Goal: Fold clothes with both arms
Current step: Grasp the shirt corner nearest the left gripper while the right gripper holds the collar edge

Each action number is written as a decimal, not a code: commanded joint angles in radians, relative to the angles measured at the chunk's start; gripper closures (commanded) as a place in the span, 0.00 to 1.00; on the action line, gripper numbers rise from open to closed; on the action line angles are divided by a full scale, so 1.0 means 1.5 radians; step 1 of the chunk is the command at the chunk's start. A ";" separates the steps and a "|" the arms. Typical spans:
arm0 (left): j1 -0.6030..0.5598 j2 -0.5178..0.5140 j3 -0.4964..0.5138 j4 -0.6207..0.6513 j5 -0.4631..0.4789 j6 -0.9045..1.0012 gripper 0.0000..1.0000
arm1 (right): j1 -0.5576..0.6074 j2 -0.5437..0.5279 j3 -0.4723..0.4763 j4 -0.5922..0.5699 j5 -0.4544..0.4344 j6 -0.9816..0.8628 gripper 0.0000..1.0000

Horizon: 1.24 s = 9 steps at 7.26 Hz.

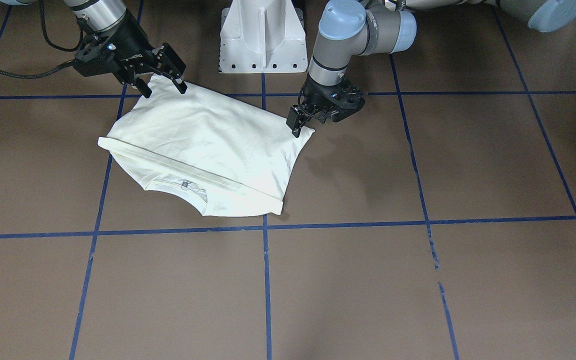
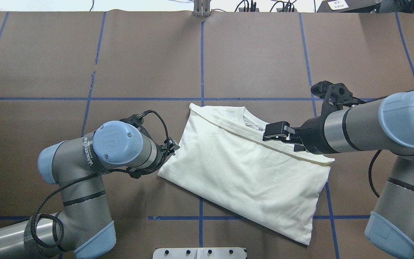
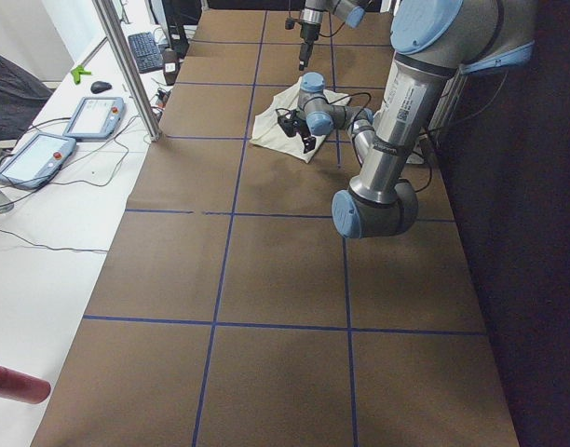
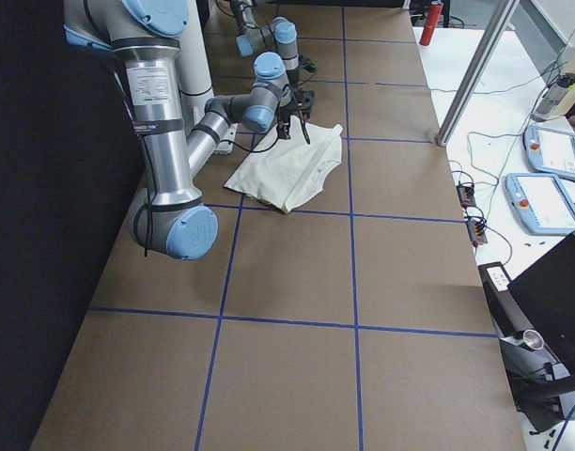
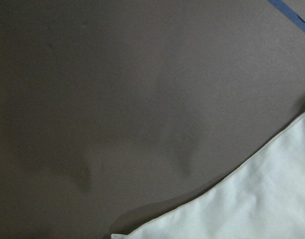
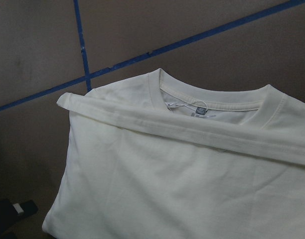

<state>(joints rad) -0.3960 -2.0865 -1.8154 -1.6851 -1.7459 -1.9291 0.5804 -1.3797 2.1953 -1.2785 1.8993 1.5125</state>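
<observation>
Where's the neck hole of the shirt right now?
In the front-facing view, the neck hole sits at the T-shirt's edge farthest from the robot, left of centre, just above the blue tape line crossing the table.

T-shirt (image 2: pixel 250 169) lies mid-table (image 2: pixel 84 54); left gripper (image 1: pixel 299 124) at its left corner, right gripper (image 1: pixel 164 89) above its right edge.

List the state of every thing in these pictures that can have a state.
T-shirt: folded, flat on the table, plain side up, collar showing.
Right gripper: jaws open, at one corner of the T-shirt.
Left gripper: at another corner; jaws open.
</observation>
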 commanded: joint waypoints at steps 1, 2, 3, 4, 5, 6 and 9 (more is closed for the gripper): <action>0.016 -0.003 0.017 0.005 0.002 -0.008 0.10 | 0.002 0.004 -0.001 0.000 0.000 0.000 0.00; 0.027 -0.007 0.028 0.005 0.003 -0.011 0.10 | 0.003 0.004 -0.001 0.000 0.002 0.001 0.00; 0.027 -0.005 0.028 0.005 0.004 -0.011 0.12 | 0.003 0.004 -0.001 0.000 0.002 0.001 0.00; 0.027 -0.007 0.028 0.005 0.004 -0.011 0.14 | 0.003 0.004 -0.001 0.000 0.003 0.000 0.00; 0.027 -0.008 0.029 0.005 0.004 -0.012 0.20 | 0.004 0.004 -0.001 0.000 0.004 0.001 0.00; 0.028 -0.009 0.030 0.005 0.004 -0.012 0.25 | 0.005 0.003 0.000 0.000 0.005 0.001 0.00; 0.028 -0.010 0.035 0.005 0.010 -0.012 0.40 | 0.005 0.003 0.000 0.000 0.006 0.001 0.00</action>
<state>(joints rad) -0.3544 -2.1011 -1.7646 -1.6782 -1.7375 -1.9466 0.5874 -1.3758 2.1949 -1.2778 1.9076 1.5140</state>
